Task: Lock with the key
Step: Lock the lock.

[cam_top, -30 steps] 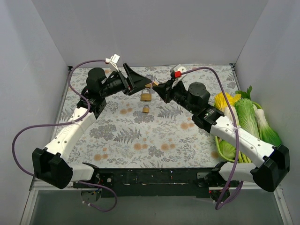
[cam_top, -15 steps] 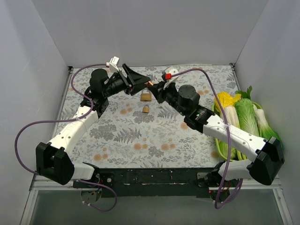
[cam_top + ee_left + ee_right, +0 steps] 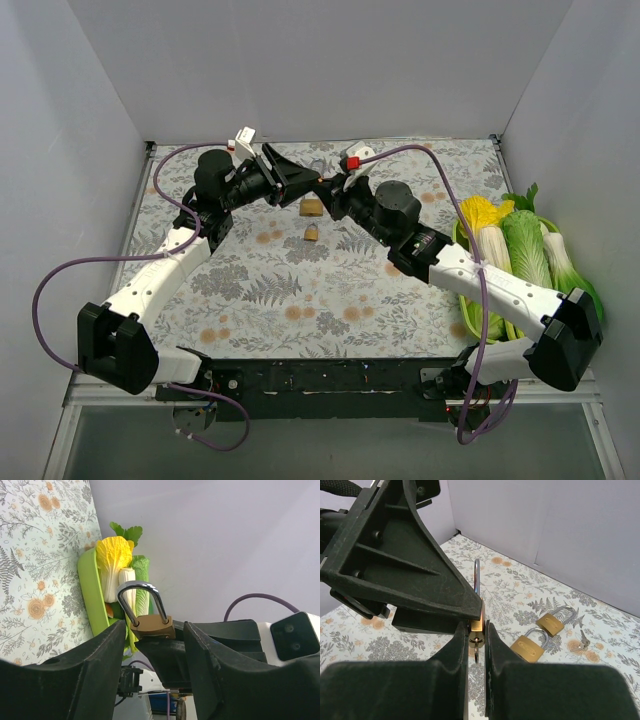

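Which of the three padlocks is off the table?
The padlock gripped by the right end effector, shackle up; the other two padlocks lie on the table.

Bright, even overhead light, soft shadows, blurred wrist-view foregrounds

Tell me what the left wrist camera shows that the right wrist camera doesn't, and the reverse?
Only the left wrist view shows the green tray of leafy vegetables against the wall. Only the right wrist view shows the nearer spare padlock, the farther spare padlock and a small silver key, all lying on the cloth. Both show the held padlock, pinched in the right tool, and the floral cloth.
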### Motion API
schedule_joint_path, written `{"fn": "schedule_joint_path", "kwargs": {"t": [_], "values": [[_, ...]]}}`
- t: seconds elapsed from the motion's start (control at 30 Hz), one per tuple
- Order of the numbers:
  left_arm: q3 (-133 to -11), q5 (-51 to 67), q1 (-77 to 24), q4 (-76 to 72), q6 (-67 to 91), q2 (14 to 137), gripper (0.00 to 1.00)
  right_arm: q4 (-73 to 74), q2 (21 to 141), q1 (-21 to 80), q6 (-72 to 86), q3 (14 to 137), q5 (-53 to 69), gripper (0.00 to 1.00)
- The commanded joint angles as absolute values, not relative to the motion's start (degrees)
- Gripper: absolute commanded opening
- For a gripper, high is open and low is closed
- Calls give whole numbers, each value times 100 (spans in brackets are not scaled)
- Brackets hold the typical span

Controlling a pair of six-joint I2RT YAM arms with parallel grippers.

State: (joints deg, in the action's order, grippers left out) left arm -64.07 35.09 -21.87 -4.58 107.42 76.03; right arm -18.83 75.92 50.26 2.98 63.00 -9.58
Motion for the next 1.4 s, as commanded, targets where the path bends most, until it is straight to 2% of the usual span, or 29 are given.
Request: {"fn": "schedule_joint_path", "kwargs": {"t": [0.0, 0.33, 0.43, 0.47, 0.53, 0.57, 0.6, 0.63, 0.67, 0.77, 0.83, 0.97, 1.03, 1.2, 1.37], "values": [[-6434, 3480, -2206, -527, 10819, 7541, 47, -2338, 7567, 5106, 316, 6609, -1063, 1], [-6398, 3454, -2206, -528, 10846, 7567, 44, -2285, 7594, 5124, 378, 6601, -984, 1], [-6425, 3454, -2215, -519, 10846, 7594, 30, -2285, 7594, 5124, 387, 6583, -967, 1], [-6442, 3454, -2215, -545, 10837, 7602, 21, -2285, 7594, 5124, 387, 6583, -967, 1], [-6425, 3454, -2215, -554, 10828, 7611, 13, -2259, 7594, 5124, 387, 6600, -844, 1], [-6407, 3480, -2215, -597, 10828, 7603, 8, -2146, 7594, 5124, 404, 6609, -809, 5], [-6390, 3480, -2197, -606, 10811, 7603, 0, -2058, 7594, 5124, 465, 6635, -809, 16], [-6381, 3472, -2189, -589, 10776, 7585, 0, -1952, 7594, 5124, 492, 6705, -817, 27], [-6355, 3489, -2171, -598, 10758, 7541, 0, -1594, 7568, 5115, 483, 6758, -835, 49], [-6284, 3507, -2048, -580, 10696, 7445, 0, -1109, 7393, 5080, 361, 6820, -791, 64], [-6232, 3498, -1978, -598, 10687, 7418, 0, -792, 7234, 5045, 134, 6742, -590, 64], [-6161, 3524, -1951, -642, 10661, 7357, 0, -458, 6847, 4896, -254, 6539, -256, 50], [-6109, 3542, -1942, -615, 10652, 7313, 0, -195, 6829, 4790, -430, 6600, -35, 47], [-6056, 3595, -1951, -589, 10600, 7234, 0, 368, 7075, 4728, -501, 6942, 667, 45], [-6056, 3577, -1969, -440, 10486, 7154, 0, 423, 7339, 4728, -492, 7180, 650, 45]]}}
